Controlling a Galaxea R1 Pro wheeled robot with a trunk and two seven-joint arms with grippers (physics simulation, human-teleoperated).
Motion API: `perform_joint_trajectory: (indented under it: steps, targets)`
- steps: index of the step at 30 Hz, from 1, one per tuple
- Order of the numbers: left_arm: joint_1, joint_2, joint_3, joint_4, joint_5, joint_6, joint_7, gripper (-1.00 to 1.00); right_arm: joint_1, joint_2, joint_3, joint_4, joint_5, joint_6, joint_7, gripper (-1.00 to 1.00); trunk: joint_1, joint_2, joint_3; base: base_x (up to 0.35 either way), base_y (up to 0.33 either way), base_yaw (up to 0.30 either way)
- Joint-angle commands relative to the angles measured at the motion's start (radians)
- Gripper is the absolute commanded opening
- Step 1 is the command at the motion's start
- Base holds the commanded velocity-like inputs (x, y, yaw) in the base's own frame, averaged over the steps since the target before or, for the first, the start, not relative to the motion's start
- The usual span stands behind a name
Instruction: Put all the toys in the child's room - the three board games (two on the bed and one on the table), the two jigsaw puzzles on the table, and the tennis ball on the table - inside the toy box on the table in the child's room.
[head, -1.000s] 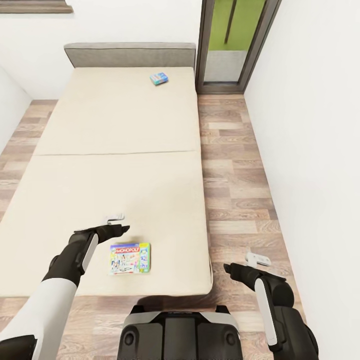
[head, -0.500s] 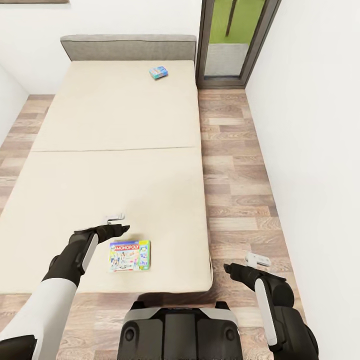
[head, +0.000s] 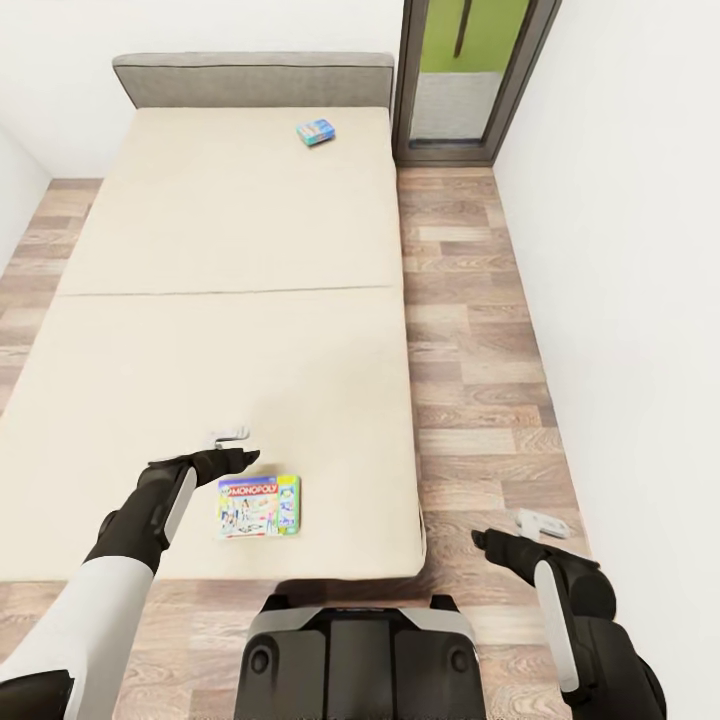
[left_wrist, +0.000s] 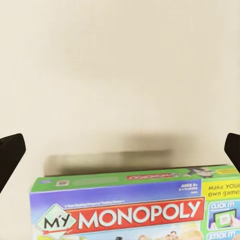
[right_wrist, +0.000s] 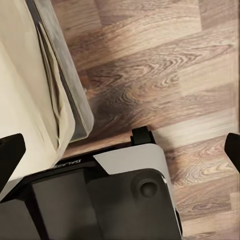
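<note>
Two game boxes on the bed (head: 150, 330)

The left gripper (head: 232, 438) hangs open over the mattress — the Monopoly box (head: 259, 505) lies just beside it. The blue box (head: 316, 132) lies far off; the right gripper (head: 540, 521) is open above the floor (head: 470, 330).

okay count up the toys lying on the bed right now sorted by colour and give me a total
Green-edged board game with the white Monopoly cover, near the foot of the bed: 1
Blue board game, near the headboard: 1
Total: 2
</note>
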Motion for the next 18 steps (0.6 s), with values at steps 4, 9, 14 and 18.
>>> perform_joint_trajectory:
  steps: [4,9,14,18]
  targets:
    - [0.0,0.0,0.002,-0.001,0.0,0.006,-0.005,1.0,0.0,-0.004,-0.014,0.0,-0.008,0.002,-0.004,1.0,0.001,-0.002,-0.008,0.0,0.0,0.0]
    - [0.0,0.0,0.002,-0.001,0.0,0.006,-0.006,1.0,0.0,-0.005,-0.018,0.0,-0.008,0.001,-0.004,1.0,0.001,-0.002,-0.016,0.0,0.0,0.0]
    - [0.0,0.0,0.002,-0.001,0.0,0.005,-0.006,1.0,0.0,-0.005,-0.032,0.0,-0.008,0.001,-0.004,1.0,0.001,-0.002,-0.024,0.0,0.0,0.0]
    - [0.0,0.0,0.001,-0.001,0.0,0.005,-0.006,1.0,0.0,-0.005,-0.04,0.0,-0.008,0.001,-0.004,1.0,0.001,-0.002,-0.03,0.0,0.0,0.0]
